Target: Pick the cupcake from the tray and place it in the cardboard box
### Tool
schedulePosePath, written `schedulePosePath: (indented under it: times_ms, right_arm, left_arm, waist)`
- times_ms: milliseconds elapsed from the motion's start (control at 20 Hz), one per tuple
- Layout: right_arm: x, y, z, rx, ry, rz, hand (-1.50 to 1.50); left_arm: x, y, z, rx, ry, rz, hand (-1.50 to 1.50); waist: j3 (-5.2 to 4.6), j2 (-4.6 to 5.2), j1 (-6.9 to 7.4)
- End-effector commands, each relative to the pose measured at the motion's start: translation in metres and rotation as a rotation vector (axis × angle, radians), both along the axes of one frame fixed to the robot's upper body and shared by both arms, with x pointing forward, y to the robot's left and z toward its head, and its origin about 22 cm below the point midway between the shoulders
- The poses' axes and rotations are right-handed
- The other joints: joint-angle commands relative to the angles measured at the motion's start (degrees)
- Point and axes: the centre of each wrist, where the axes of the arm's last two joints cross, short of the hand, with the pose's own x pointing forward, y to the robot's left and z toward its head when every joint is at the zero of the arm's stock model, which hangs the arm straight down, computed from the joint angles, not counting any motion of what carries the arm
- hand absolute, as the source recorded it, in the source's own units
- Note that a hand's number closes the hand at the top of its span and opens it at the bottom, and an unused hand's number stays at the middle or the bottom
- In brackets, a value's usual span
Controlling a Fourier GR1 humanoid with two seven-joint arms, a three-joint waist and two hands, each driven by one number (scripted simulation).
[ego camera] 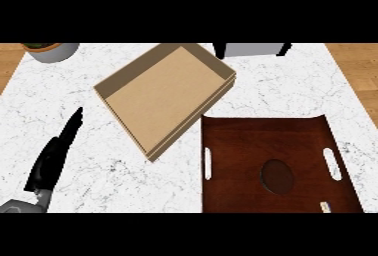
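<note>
A dark brown oval, apparently the cupcake (277, 176) seen from above, sits in the middle of the dark wooden tray (236, 135) at the lower right. The shallow cardboard box (166, 92) lies open and turned at an angle on the white marble counter, just up and left of the tray, with nothing inside it. My left hand (53, 160) shows at the left edge, black fingers straight and pointing up, well apart from the box and the tray. My right hand does not show.
A grey pot with a plant (50, 50) stands at the back left corner. A grey object with black legs (252, 49) sits at the back edge. The tray has slot handles on both sides and a small pale mark (323, 205) near its front right.
</note>
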Motion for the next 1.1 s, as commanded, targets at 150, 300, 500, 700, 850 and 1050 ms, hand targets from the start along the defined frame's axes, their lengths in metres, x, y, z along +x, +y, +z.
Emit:
schedulePosePath:
  times_ms: [150, 300, 500, 700, 850, 1050]
  right_arm:
    - [-0.060, 0.042, 0.018, -0.196, 0.059, 0.011, -1.50]
    - [-0.066, 0.066, 0.038, -0.248, 0.120, -0.034, -1.50]
    - [-0.048, 0.086, 0.059, -0.274, 0.176, -0.102, -1.50]
    - [-0.050, 0.106, 0.061, -0.307, 0.269, -0.164, -1.50]
    - [-0.037, 0.118, 0.061, -0.308, 0.311, -0.164, -1.50]
    - [-0.004, 0.114, 0.051, -0.314, 0.377, -0.149, -1.50]
  left_arm:
    - [0.022, 0.002, 0.005, 0.002, 0.000, -0.046, 0.00]
    - [0.021, -0.007, 0.001, 0.023, -0.018, -0.059, 0.00]
    - [0.020, 0.003, -0.005, 0.000, -0.004, -0.064, 0.00]
    - [0.023, -0.023, -0.019, -0.001, 0.002, -0.080, 0.00]
    - [0.023, -0.024, -0.010, 0.010, -0.002, -0.081, 0.00]
    - [0.027, -0.040, -0.012, -0.010, -0.009, -0.086, 0.00]
  waist:
    - [-0.14, 0.31, 2.57]
    - [-0.16, 0.36, 3.04]
    - [-0.16, 0.52, 3.95]
    - [-0.13, 0.55, 3.93]
    - [-0.08, 0.43, 4.18]
    - [-0.06, 0.43, 4.29]
